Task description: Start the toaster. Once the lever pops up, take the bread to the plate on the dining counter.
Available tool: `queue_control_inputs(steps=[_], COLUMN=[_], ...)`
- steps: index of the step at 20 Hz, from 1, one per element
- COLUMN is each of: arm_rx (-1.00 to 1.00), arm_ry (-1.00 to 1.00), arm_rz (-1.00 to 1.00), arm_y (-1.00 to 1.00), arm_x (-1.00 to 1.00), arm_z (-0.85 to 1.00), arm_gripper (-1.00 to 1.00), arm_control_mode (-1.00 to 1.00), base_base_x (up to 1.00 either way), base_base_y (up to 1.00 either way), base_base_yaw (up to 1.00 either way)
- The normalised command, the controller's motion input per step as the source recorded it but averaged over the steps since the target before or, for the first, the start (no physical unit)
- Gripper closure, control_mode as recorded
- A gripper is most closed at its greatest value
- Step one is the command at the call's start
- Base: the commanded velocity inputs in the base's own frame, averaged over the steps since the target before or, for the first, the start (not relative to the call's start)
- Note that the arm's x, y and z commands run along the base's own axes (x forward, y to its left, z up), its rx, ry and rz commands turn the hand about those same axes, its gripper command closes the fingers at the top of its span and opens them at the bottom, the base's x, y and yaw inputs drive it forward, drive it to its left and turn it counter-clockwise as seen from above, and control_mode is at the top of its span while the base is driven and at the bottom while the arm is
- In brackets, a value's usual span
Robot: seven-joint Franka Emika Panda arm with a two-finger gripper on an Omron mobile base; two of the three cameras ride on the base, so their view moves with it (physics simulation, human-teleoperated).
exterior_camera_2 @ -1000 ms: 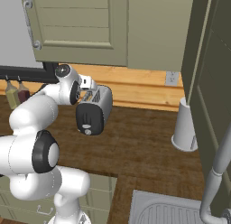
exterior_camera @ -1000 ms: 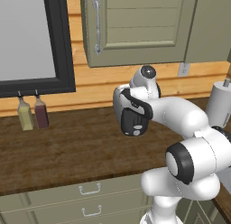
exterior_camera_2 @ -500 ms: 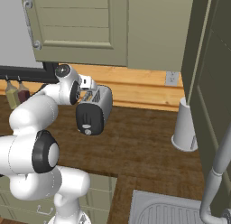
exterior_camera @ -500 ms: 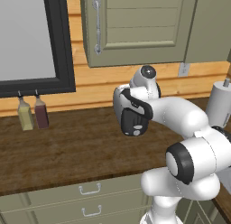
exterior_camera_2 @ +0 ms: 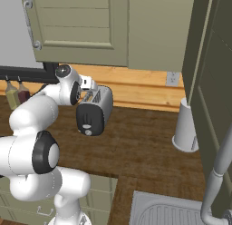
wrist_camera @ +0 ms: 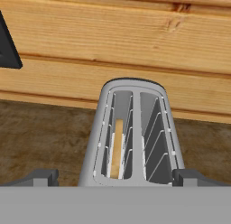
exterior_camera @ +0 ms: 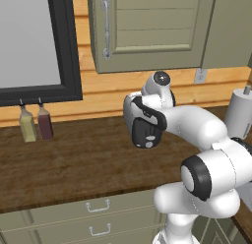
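Two dark fingertips (wrist_camera: 39, 177) of the gripper (wrist_camera: 115, 178) stand wide apart, holding nothing, straddling the near end of the toaster (wrist_camera: 134, 135). Silver, two-slotted, it sits on the dark wood counter (exterior_camera_2: 140, 142) by the plank wall, the bread (wrist_camera: 117, 148) sunk in its left slot. No lettering is legible.

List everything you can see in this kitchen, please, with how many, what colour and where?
toaster: one, silver with a black end, on the counter by the wall.
bread: one tan slice, in the toaster's left slot in the hand view.
counter: one, dark brown wood, drawers below.
bottles: two, yellowish and dark red, at the counter's left under the window.
window: one, black frame, on the wall.
cupboards: grey-green, above the counter.
paper roll: one, white, upright at the right of the counter.
socket: one, pale, on the wood wall.
sink: one, grey, lower right, with a tap.
gripper: one, dark fingertips at the toaster's near end.
arm: one, white.
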Motion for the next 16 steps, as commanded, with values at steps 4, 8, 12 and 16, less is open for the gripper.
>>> queue_control_inputs(steps=[4, 8, 12, 16], arm_rx=[0.00, 0.00, 0.00, 0.00], arm_ry=[0.00, 0.00, 0.00, 0.00], arm_rz=[0.00, 0.00, 0.00, 0.00], arm_y=[0.00, 0.00, 0.00, 0.00], arm_x=[0.00, 0.00, 0.00, 0.00], arm_z=[0.00, 0.00, 0.00, 0.00], arm_gripper=[-1.00, -1.00, -1.00, -1.00], arm_control_mode=[-1.00, -1.00, -1.00, -1.00], base_base_x=[0.00, 0.00, 0.00, 0.00], base_base_y=[0.00, 0.00, 0.00, 0.00], base_base_yaw=[0.00, 0.00, 0.00, 0.00])
